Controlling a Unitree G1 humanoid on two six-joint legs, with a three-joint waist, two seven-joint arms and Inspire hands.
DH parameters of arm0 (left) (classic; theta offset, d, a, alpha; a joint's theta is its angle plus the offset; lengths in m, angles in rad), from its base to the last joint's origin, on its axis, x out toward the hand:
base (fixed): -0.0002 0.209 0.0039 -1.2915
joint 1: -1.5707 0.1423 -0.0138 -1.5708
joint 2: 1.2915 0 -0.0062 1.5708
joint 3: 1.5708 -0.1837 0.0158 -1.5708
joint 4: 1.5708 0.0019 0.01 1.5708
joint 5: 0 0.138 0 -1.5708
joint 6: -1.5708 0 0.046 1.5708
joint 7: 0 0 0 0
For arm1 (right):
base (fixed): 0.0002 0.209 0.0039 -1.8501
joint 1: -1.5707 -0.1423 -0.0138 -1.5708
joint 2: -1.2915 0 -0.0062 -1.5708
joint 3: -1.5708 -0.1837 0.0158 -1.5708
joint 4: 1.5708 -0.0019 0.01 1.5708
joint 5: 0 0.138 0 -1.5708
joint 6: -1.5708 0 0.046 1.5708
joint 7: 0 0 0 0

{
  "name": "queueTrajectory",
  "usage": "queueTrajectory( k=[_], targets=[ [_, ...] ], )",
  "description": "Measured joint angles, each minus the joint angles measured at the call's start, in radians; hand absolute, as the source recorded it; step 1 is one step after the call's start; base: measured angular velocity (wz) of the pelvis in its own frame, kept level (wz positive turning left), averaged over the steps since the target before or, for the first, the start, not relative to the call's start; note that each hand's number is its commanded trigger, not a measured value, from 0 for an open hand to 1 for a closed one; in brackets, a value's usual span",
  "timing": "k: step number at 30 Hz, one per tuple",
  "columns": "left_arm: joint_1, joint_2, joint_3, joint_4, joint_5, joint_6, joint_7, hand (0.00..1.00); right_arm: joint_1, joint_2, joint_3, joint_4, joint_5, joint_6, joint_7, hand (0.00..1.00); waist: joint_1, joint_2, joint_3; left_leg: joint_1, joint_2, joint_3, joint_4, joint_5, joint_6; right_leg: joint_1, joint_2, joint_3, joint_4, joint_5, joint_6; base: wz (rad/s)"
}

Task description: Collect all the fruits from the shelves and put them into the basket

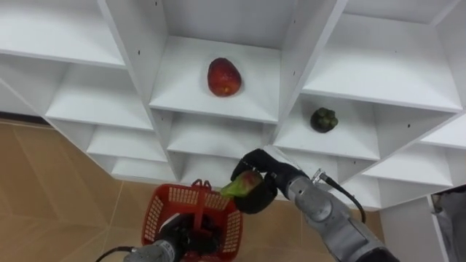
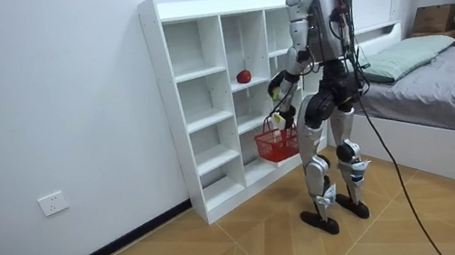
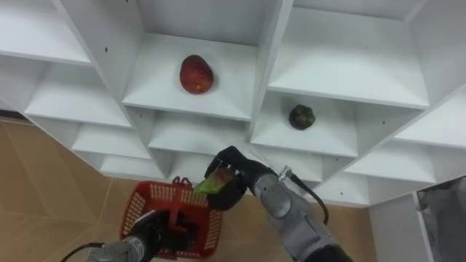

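The robot stands upright facing the white shelf unit [image 1: 295, 65], with a bed [image 2: 449, 79] behind it on the room view's right.

Low on the left, the left hand [image 1: 178, 240] has its dark fingers curled about the upright handle of the red basket [image 1: 156, 211] and holds the basket out in front of the lower shelves.

Just right of that hand and a little higher is the right hand [image 1: 268, 188]. Its fingers and thumb are closed round a green-and-red fruit [image 1: 244, 185]. The fruit's greenish end pokes out of the grasp toward the left, above the basket's right rim and clear of it. This hand hangs in front of the shelf edges, outside any compartment.

Well above the right hand and slightly to its left, a red fruit [image 1: 223, 77] lies alone on a shelf in the middle column.

Above the hand and to its right, a dark green fruit [image 1: 324, 119] sits on a shelf in the next column, lower than the red one.
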Motion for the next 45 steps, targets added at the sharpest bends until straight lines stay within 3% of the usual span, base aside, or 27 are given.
queueTrajectory(
  k=[2,12,20,28,36,45],
  targets=[
    [0.0,-0.005,-0.012,0.002,0.001,0.0,0.0,1.0,-0.002,0.012,0.016,-0.01,-0.016,-0.002,-0.009,1.0,0.001,0.0,-0.0045,0.001,0.0,-0.003,0.0,0.001,0.001,0.001,0.0,-0.002,0.002,0.0,0.0,0.04],
    [0.0,-0.014,-0.018,0.002,0.001,0.0,0.001,1.0,0.0,0.013,0.051,-0.004,-0.043,-0.001,-0.002,1.0,0.004,0.001,-0.005,-0.001,-0.001,-0.006,0.002,0.003,0.0,0.001,0.0,-0.001,0.002,0.0,0.0,0.0],
    [-0.003,-0.024,-0.036,0.002,0.001,0.001,0.003,1.0,0.001,0.008,0.088,0.004,-0.042,-0.001,0.032,1.0,0.015,0.013,-0.0114,-0.001,-0.001,-0.008,0.0,0.005,0.0,0.0,0.001,-0.002,0.002,0.0,0.0,0.0],
    [-0.009,-0.025,-0.036,0.027,0.0,0.001,0.004,1.0,0.006,0.006,0.087,0.05,-0.042,0.0,0.037,1.0,0.018,0.013,-0.0108,-0.002,-0.001,-0.01,0.002,0.005,0.0,0.001,0.0,-0.001,0.002,0.0,0.0,0.0],
    [-0.014,-0.023,-0.035,0.065,-0.001,0.009,0.008,1.0,0.009,0.003,0.083,0.068,-0.043,0.002,0.008,1.0,-0.004,0.012,-0.0097,-0.005,-0.002,-0.016,0.009,0.005,0.0,0.006,0.001,0.0,0.002,0.0,0.0,0.01],
    [-0.028,-0.018,-0.027,0.063,-0.003,0.009,0.008,1.0,0.01,0.0,0.042,0.079,-0.027,0.001,-0.013,1.0,-0.007,0.004,-0.001,-0.014,-0.001,-0.018,0.014,0.005,0.0,0.0,0.002,-0.002,0.002,0.001,-0.002,0.0]
  ],
)
